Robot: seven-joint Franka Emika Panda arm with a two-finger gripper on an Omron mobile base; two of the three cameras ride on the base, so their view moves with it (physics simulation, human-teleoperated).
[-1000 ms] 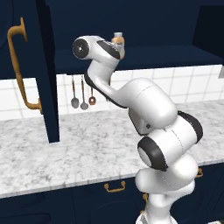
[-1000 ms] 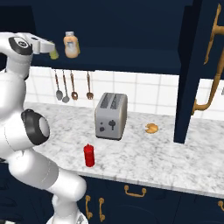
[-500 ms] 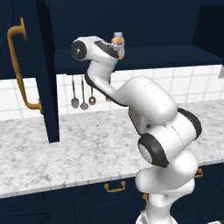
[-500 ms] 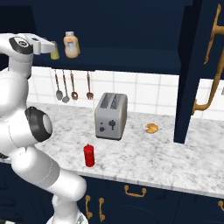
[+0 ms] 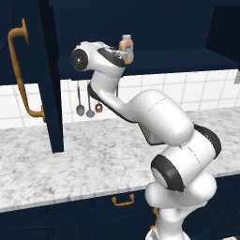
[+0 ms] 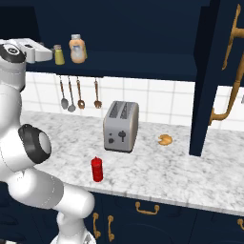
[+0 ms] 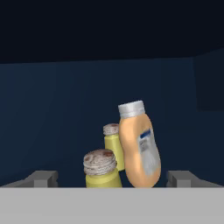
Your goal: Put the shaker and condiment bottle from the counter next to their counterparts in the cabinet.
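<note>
I'm seeing a silver two-slot toaster [image 6: 121, 127] sitting against the white tiled wall [image 6: 162, 102]. A small golden-brown croissant [image 6: 165, 139] is lying to its right, apart. Four hanging utensils [image 6: 79, 94] are showing to the toaster's left.

A wall of glossy white square tiles [image 6: 162, 97] ran behind the long white-and-grey marbled counter [image 6: 200, 167], and four metal utensils with dark handles [image 6: 78, 93] hung against it on the left. A brushed silver two-slot toaster [image 6: 121, 126] stood on the counter, with a small golden-brown croissant [image 6: 165, 139] well apart to its right. Below were dark navy drawers with small brass pulls [image 6: 147, 208]. Above, the dark navy wall cupboard [image 6: 143, 28] stood open, its tall navy door with a curved brass handle [image 6: 224, 71] swung outward; the interior was dim.
</note>
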